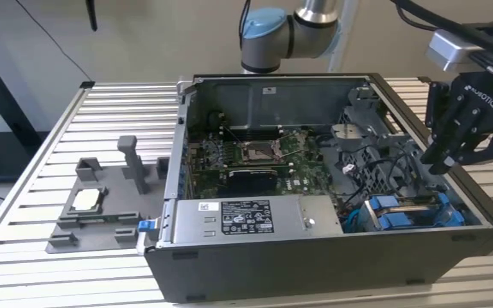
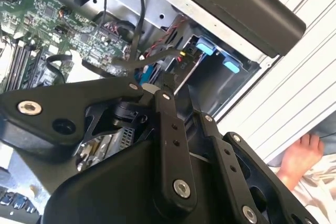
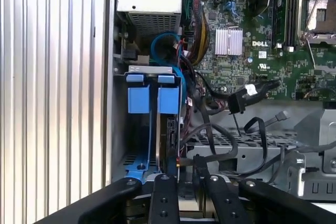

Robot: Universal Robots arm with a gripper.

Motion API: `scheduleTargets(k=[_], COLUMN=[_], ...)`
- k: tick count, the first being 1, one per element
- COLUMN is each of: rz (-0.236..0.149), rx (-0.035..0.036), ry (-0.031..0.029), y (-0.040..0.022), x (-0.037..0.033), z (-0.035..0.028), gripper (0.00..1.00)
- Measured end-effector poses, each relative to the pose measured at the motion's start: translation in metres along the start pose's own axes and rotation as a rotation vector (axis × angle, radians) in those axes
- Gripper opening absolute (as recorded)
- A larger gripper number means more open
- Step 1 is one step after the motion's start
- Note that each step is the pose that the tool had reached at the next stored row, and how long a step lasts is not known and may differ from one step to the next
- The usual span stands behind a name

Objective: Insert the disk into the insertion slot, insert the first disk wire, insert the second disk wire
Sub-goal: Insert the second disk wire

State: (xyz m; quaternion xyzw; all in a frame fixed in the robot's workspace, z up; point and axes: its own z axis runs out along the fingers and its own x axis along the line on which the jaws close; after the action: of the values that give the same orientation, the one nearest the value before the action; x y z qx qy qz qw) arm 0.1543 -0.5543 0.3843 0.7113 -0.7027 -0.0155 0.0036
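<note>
The disk (image 3: pixel 170 139) stands on edge inside the insertion slot (image 3: pixel 122 129), its blue carrier tab (image 3: pixel 169 99) beside a second blue tab. In the exterior view the disk (image 1: pixel 411 203) sits in the insertion slot (image 1: pixel 375 221) at the case's near corner, on that view's right. A connector on red and yellow wires (image 3: pixel 181 162) lies at the disk's end; whether it is seated I cannot tell. A black wire with a plug (image 3: pixel 239 101) hangs loose by the motherboard. My gripper (image 1: pixel 465 157) hovers open above the case's wall, over the slot, holding nothing (image 3: pixel 185 178).
The open computer case (image 1: pixel 315 269) lies on a slatted table (image 1: pixel 24 192). A silver power-supply box (image 1: pixel 246 218) sits beside the slot. A grey fixture (image 1: pixel 101 205) stands at the exterior view's left. A person's hand (image 2: pixel 303 153) rests beyond the case.
</note>
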Motion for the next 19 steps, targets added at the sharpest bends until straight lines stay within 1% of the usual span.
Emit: scheduleTargets(k=[3, 12, 16, 19], rz=[0.0, 0.0, 0.0, 0.0], rx=[0.0078, 0.0121, 0.0176, 0.0232], ry=[0.0, -0.0014, -0.0016, -0.0022], y=[0.0067, 0.0236, 0.0333, 0.0395], x=[-0.0038, -0.0096, -0.012, -0.0145], z=[0.0, -0.0056, -0.0064, -0.0073], gripper=[0.27, 0.27, 0.27, 0.27])
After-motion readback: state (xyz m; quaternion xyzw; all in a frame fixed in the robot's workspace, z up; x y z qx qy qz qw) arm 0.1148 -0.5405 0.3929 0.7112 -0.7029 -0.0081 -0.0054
